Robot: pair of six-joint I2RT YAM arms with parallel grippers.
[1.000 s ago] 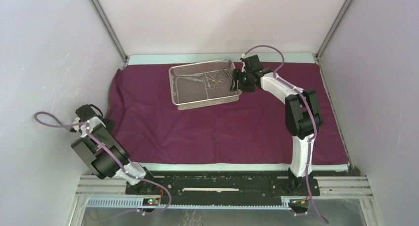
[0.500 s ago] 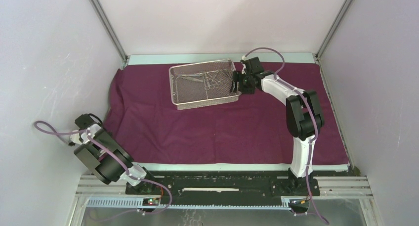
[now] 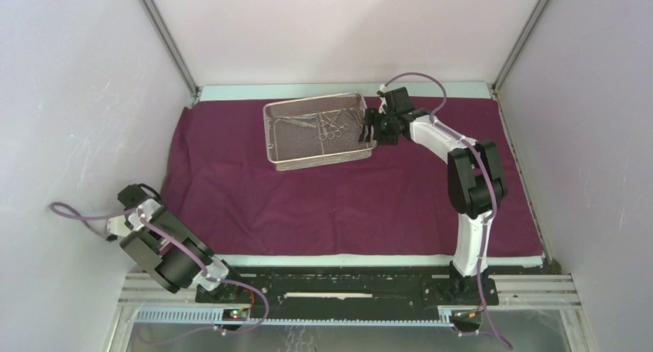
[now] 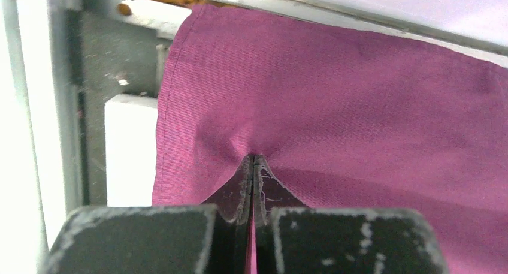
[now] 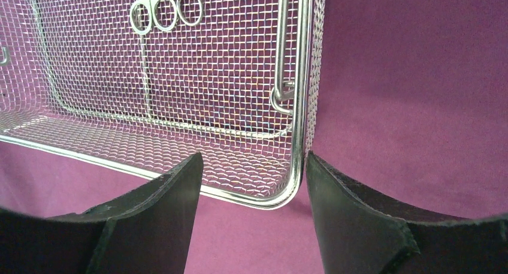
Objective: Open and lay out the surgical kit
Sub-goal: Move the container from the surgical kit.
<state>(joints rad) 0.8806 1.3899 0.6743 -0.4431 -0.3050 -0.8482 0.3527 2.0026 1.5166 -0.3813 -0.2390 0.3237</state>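
Moved: my left arm has drawn back toward the near-left corner of the table and its jaws have come together. My right gripper [image 5: 253, 160] has crept a little to the right, away from the tray. The tray has not shifted.
Left gripper [image 4: 252, 160]: clenched. The cloth puckers toward the tips just inside the hemmed left edge, so I judge that I am pinching a small fold of it.
Right jaws: released and wide, holding nothing.
Cloth wrap [image 3: 346, 206]: maroon, already spread flat over most of the table, with a few soft wrinkles.
Wire-mesh tray [image 3: 319, 161]: on the cloth, far of centre. Its long axis runs left to right, tilted slightly.
Ring-handled instruments [image 3: 331, 125]: lying inside the tray toward its far side. I cannot tell scissors from forceps.
Key relation: the tray's near-right corner lies straight ahead of my right jaws and between them. One finger is over the mesh floor, the other outside over bare cloth, and the right end wall runs away from me up the gap.
Contact: neither right finger appears to touch the wire yet.
Nearer arm: the right, right beside the tray. My left is well apart from it.
Next, as I judge: ease the right jaws forward over that end wall, then close.
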